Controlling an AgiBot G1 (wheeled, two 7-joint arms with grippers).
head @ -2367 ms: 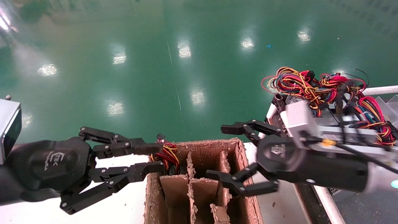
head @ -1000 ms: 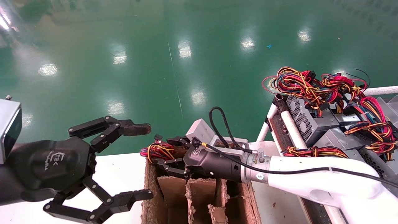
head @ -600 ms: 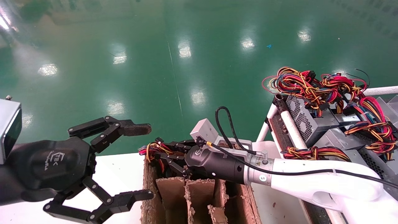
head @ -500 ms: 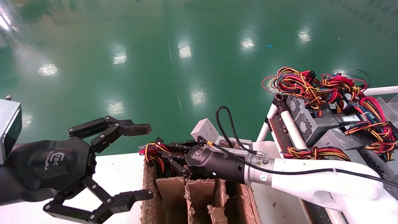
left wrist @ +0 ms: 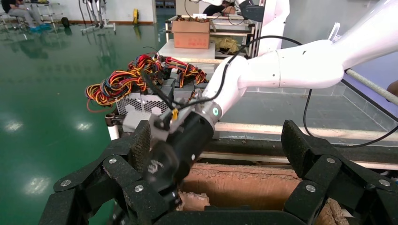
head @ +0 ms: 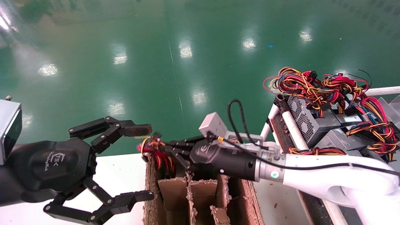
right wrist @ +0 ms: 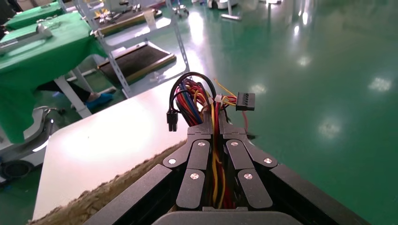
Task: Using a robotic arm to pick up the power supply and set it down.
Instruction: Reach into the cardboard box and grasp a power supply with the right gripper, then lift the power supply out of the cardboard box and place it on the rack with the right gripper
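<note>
The right tool (head: 167, 149) reached over the far left corner of the cardboard box (head: 247, 200), and its fingers (right wrist: 202, 159) were pinched together on the wire bundle (head: 153, 148) of the power supply. The right wrist view showed it plainly: red, yellow and orange wires (right wrist: 217, 154) ran through the narrow gap between the closed fingers, with a black connector (right wrist: 245, 101) sticking out past the tips. The power supply's grey body could not be seen; only its wires showed, rising from the box's far left compartment. The white robotic arm (head: 328, 175) stretched in from the right of the box, its grey camera block (head: 213, 124) above the wrist. The left tool (head: 139, 162) hovered just left of the box over the white worktop (head: 122, 175), its fingers spread wide apart and holding nothing; one fingertip (head: 136, 130) sat close to the wire bundle. To the right of the box, a rack (head: 290, 125) carried other grey units (head: 307, 120) topped with bushy wires (head: 312, 84).
</note>
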